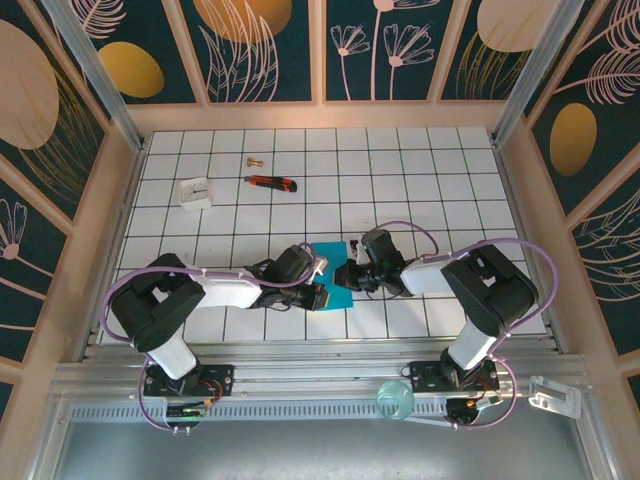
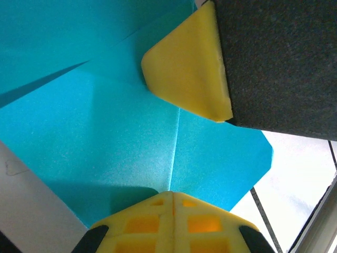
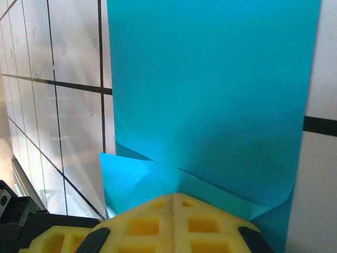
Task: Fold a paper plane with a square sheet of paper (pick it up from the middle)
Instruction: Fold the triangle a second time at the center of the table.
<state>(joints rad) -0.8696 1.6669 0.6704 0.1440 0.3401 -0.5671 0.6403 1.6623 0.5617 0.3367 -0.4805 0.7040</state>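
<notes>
White tiled table w/ black grid lines, boxed in by dark floral walls.

L gripper: in the L wrist view its yellow fingers are pressed together, no gap at the seam. The tips sit right over the paper; can't tell if any sheet is nipped between them. A crease runs from the seam toward 12 o'clock, up to a finger of the R gripper, which rests on the teal. A folded edge slants off toward 10 o'clock. The sheet's clipped corner is at 3 o'clock, w/ bare table at 5 and 8 o'clock.

R gripper: in its own wrist view the fingers are also closed tight, seam to seam. Just past the tips a folded flap lies across the sheet, from 9 o'clock to a small curl at 4 o'clock. Can't tell whether the flap is pinched or only pressed. The rest of the paper lies flat toward 12 o'clock, w/ tiles at 9 and 3 o'clock.

Top view: paper is a small creased teal shape near the table's 6 o'clock edge, between the two grippers. L arm reaches in from 8 o'clock, R arm from 3 o'clock.

Well apart from the paper: knife at 11 o'clock, white block at 10 o'clock.
</notes>
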